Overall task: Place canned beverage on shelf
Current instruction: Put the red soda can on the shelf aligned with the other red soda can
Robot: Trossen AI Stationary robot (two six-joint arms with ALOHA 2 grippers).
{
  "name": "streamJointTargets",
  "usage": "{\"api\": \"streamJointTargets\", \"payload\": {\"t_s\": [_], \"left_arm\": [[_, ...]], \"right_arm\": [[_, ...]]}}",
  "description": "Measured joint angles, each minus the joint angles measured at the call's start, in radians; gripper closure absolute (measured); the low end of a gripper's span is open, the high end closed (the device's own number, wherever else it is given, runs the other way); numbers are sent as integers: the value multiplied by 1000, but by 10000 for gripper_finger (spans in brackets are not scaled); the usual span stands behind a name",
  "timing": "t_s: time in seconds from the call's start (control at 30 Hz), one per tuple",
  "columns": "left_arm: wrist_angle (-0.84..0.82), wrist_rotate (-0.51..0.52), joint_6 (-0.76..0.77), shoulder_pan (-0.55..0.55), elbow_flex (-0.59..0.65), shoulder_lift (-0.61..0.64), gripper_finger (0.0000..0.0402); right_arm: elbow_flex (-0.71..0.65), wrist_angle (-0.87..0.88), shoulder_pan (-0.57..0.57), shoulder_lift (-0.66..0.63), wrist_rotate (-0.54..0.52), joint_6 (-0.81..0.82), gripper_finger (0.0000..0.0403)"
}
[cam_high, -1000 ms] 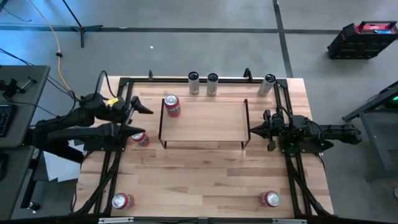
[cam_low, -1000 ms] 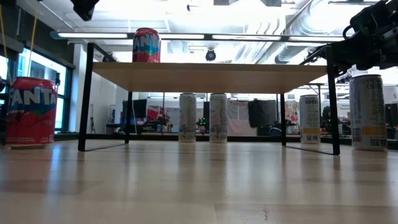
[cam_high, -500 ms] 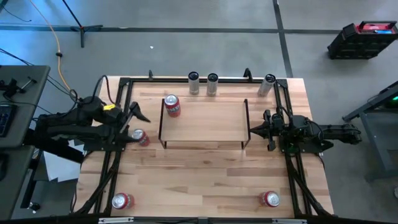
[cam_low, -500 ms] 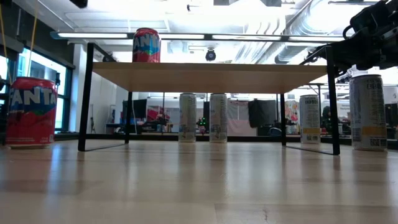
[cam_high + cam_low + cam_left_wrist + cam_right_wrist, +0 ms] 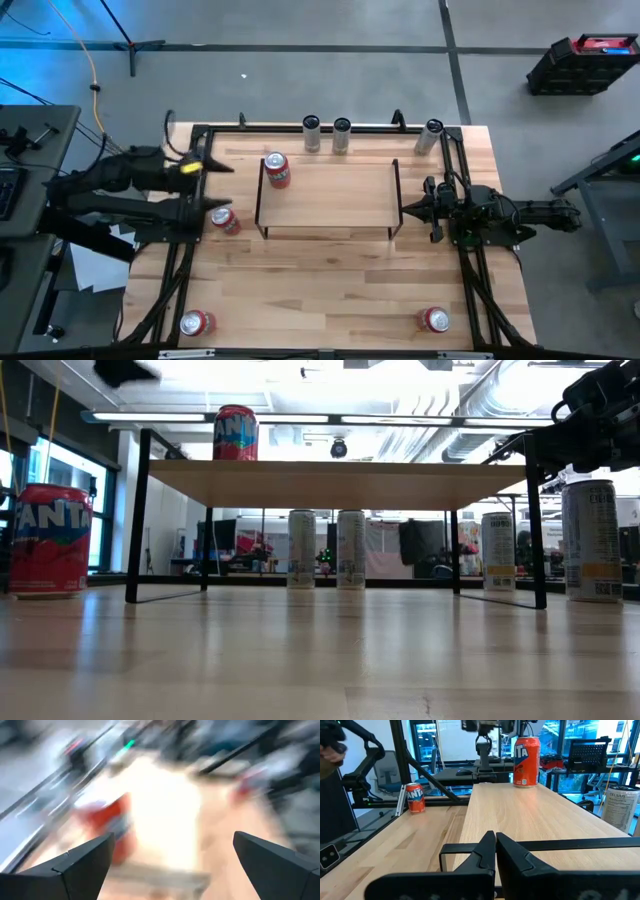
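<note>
Left gripper (image 5: 215,185): jaws wide, empty, at table's left edge. Nearest loose red can (image 5: 224,221) upright on tabletop, at 6 o'clock from it, just beside shelf (image 5: 327,194). Another red can (image 5: 277,170) already on shelf's left end. Right gripper (image 5: 408,209): closed, empty, beyond shelf's right rail.

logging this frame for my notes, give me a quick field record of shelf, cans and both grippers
shelf: mid-table, light wood board on black wire frame
can on shelf: red, upright, at the shelf's far left corner
cans on table: red can left of shelf; two more red cans at near corners; three silver cans along far edge
left gripper: open, empty, left of shelf, above the red can
right gripper: shut, empty, at shelf's right end rail
</note>
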State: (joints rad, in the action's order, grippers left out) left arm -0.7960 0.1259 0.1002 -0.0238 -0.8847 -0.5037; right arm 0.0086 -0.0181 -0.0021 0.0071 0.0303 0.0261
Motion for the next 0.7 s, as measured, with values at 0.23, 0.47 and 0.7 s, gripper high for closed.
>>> {"api": "streamJointTargets", "payload": {"t_s": [0.23,0.47,0.7], "left_arm": [[-575,95,345,28,-152,-143,2],[-742,24,488,28,-174,-178,2],[-705,68,310,27,-158,-213,2]], "right_arm": [[0,0,0,0,0,0,402],[0,0,0,0,0,0,402],[0,0,0,0,0,0,402]]}}
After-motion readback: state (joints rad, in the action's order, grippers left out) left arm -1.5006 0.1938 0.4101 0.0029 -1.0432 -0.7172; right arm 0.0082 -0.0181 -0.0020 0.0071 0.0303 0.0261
